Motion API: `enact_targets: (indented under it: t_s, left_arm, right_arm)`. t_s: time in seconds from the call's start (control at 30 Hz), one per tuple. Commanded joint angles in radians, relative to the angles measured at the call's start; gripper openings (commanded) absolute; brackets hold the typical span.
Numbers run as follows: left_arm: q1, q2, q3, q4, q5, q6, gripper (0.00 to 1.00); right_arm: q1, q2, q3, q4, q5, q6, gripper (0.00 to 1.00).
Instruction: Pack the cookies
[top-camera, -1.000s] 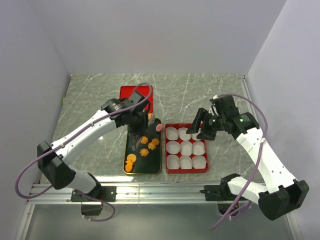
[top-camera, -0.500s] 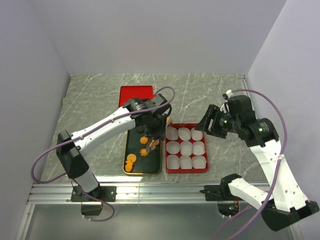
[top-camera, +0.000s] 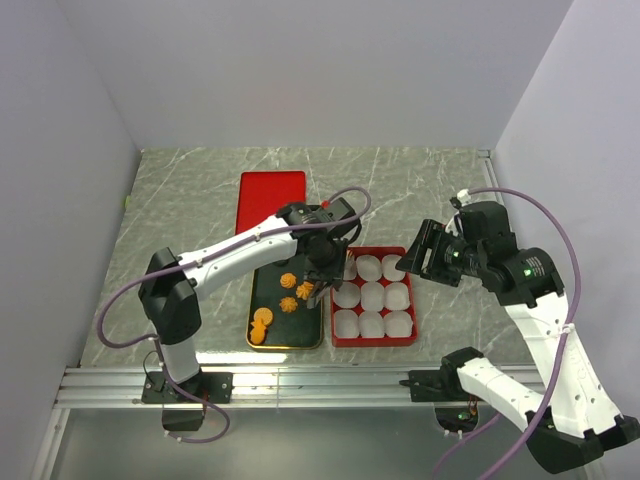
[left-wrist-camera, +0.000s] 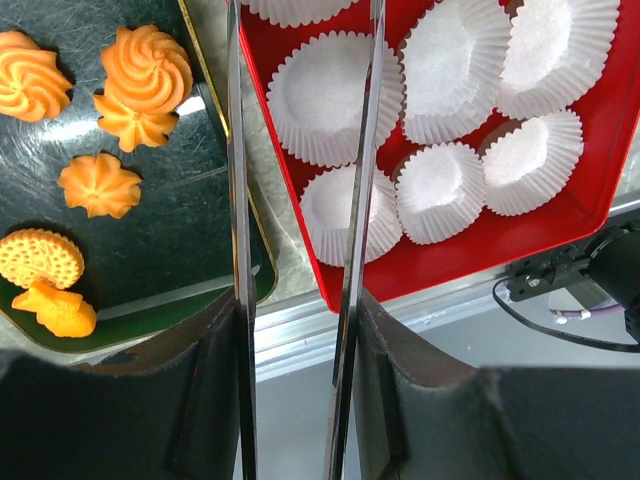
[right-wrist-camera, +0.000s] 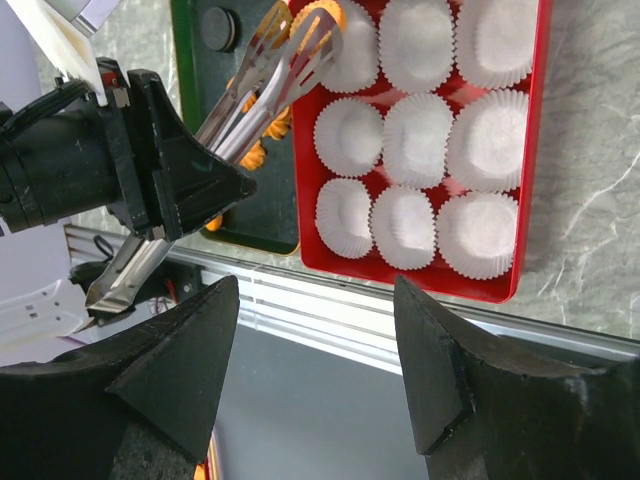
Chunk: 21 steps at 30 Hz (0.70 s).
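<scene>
– Cookies (top-camera: 290, 282) first: where are they?
– Loose on the black tray (top-camera: 264, 290), just left of the red tray (top-camera: 372, 342) of white paper cups (top-camera: 372, 296). You can pick out six orange ones from the left wrist. From above, your left arm (top-camera: 235, 250) covers the black tray's far end and part of the far-left cup.
– And the left gripper (right-wrist-camera: 300, 22)?
– Its long metal fingers (left-wrist-camera: 359, 215) run apart through the wrist view, but the tips are cut off. From the right wrist they end at something orange by the far-left cup. I cannot tell whether they pinch it.
– Poses?
– Your left arm stretches across to where the two trays meet. Your right arm (top-camera: 545, 320) is bent high. The right gripper (top-camera: 418, 255) hangs by the red tray's far right corner, fingers spread wide with nothing between them.
</scene>
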Motion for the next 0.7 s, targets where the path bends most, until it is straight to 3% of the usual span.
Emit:
enact_targets:
  t_s: [0.0,0.67]
  left_arm:
    - [-0.004,-0.003,0.005,0.040,-0.003,0.018,0.39]
    - [-0.004,0.046,0.049,0.021,-0.006,0.010,0.58]
  right_arm:
    - [-0.005,-0.013,-0.006,0.010,0.012,-0.015,0.70]
    - [-0.005,0.008,-0.015,0.022,0.004,-0.042,0.70]
